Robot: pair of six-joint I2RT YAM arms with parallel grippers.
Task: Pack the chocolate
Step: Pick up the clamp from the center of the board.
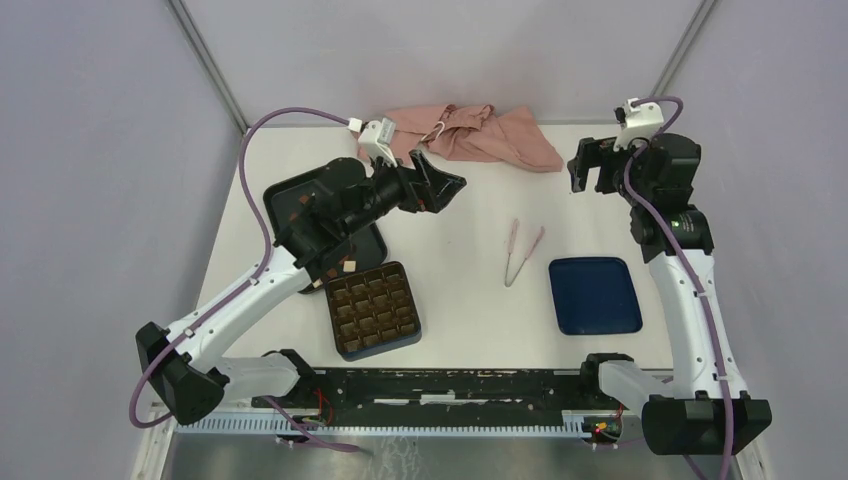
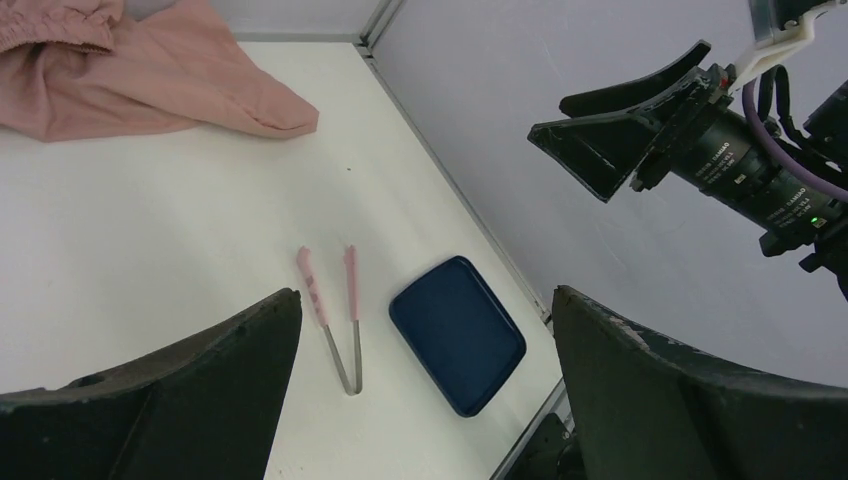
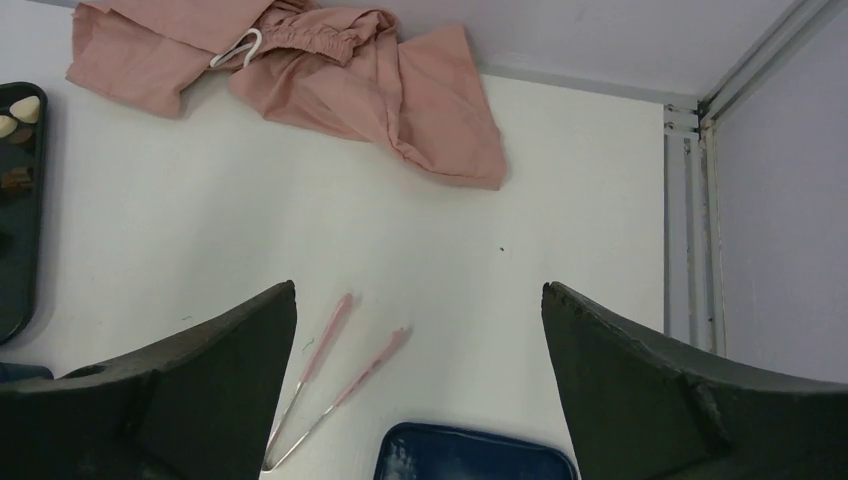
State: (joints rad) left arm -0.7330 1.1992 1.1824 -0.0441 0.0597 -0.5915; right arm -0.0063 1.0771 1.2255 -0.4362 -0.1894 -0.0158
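While gaping, left tool [image 2: 425,295], right tool [image 3: 420,290], empty

The counter [image 1: 470,300] is white. The crumpled cloth [image 1: 485,135] is dusty pink. The tongs [image 1: 520,252] have pink tips and grey metal legs. The lid [image 1: 594,295] is dark blue. The box [image 1: 373,310] shows a brown grid. The chocolate [image 3: 25,108] is brown and cream-white and the tray [image 3: 20,260] is black.

Bright, even overhead light, soft shadows, sharp focus throughout
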